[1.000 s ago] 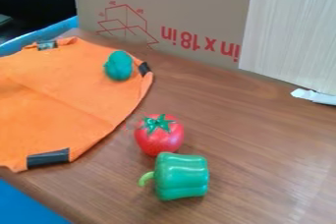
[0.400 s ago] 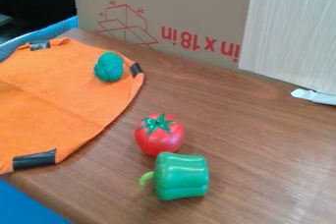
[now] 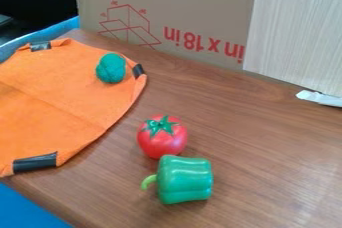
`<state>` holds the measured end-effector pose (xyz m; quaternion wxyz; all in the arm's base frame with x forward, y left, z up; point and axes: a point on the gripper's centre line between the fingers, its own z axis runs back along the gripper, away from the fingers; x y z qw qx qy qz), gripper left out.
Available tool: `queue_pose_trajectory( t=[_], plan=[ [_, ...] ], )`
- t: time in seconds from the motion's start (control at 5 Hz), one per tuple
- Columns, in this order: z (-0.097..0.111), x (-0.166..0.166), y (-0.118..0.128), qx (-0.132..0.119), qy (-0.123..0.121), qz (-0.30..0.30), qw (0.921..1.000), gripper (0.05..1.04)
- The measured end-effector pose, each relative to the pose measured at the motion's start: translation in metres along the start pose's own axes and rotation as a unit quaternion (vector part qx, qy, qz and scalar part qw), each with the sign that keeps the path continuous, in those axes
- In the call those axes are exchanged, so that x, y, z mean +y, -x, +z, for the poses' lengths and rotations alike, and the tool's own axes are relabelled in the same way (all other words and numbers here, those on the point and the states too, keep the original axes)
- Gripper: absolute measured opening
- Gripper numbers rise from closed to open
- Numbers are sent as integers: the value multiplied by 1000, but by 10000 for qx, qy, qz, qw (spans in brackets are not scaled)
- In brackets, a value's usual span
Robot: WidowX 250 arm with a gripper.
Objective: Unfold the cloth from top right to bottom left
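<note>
— On the left side of the table (image 3: 247, 132), how does the orange cloth (image 3: 67, 102) lie?

— Mostly flat, with its lower black tape (image 3: 35, 163) near the table's edge.

— And the claw?

— I cannot tell how far it is open, nor if it has hold of something.

— What can go wrong?

— A strong pull toward the bottom left could drag the cloth over the edge. Also, the green lump (image 3: 111, 68) rests on it; it may roll away, or be trapped under a fold. The tomato (image 3: 162, 139) and the pepper (image 3: 186, 179) are near the cloth, so a wide swing could knock them.
</note>
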<state>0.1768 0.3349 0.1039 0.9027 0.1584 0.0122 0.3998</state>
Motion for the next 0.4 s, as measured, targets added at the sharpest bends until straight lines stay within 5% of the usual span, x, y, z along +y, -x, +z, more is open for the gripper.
queue_pose_trajectory(
  t=[0.4],
  plan=[
    [64,1,18,181,887,-449,9949,1001]
  ],
)
